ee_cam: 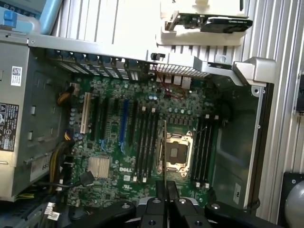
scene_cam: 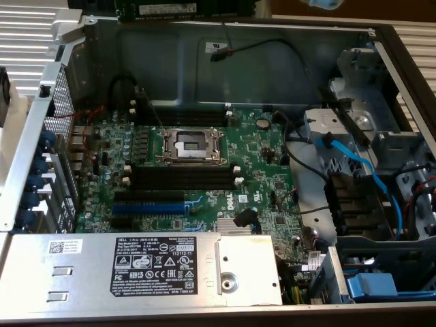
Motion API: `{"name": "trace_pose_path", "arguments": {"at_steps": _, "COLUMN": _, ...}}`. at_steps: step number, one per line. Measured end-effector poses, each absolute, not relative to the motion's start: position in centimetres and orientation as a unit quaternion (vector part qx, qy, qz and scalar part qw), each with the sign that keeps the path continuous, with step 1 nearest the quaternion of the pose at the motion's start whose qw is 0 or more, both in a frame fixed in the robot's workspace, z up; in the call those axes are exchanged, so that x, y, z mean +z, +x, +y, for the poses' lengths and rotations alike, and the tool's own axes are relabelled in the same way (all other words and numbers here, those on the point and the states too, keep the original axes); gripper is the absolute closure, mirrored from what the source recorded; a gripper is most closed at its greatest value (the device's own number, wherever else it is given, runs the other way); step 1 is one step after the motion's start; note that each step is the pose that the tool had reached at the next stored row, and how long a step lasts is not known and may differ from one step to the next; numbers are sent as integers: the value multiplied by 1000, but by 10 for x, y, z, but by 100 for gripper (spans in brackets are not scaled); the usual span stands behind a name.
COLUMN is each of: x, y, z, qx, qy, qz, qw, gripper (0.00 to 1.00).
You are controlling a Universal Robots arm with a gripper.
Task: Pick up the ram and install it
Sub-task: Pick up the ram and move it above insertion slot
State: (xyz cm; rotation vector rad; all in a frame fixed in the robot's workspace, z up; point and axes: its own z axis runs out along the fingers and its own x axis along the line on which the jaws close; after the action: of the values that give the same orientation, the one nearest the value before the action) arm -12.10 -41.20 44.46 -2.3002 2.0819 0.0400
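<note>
Gripping ram (scene_cam: 158,8) apparently between fingers (ee_cam: 172,191)

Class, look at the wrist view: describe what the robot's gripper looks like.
The gripper is mostly black. It has two narrow fingers carried on jointed black link arms, with small round grey pivot pins at the joints.

We read DELL in white on the green motherboard (scene_cam: 272,170), beside the finned heatsink (scene_cam: 235,228), and the wrist view shows the same word there. The large label (scene_cam: 153,262) on the grey power supply (scene_cam: 88,286) is headed DELL. It carries what looks like 112112-11 and rows of certification marks, but we cannot make out its fine print. The barcode sticker (scene_cam: 65,246) near it is illegible to us, and so is the pale marking on the ram (scene_cam: 177,8).
</note>
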Motion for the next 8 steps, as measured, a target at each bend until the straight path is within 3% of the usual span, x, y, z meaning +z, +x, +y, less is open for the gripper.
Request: {"name": "trace_pose_path", "arguments": {"at_steps": 8, "x": 441, "y": -121, "z": -412, "qx": 23, "qy": -725, "qz": 687, "qw": 33, "gripper": 88}}
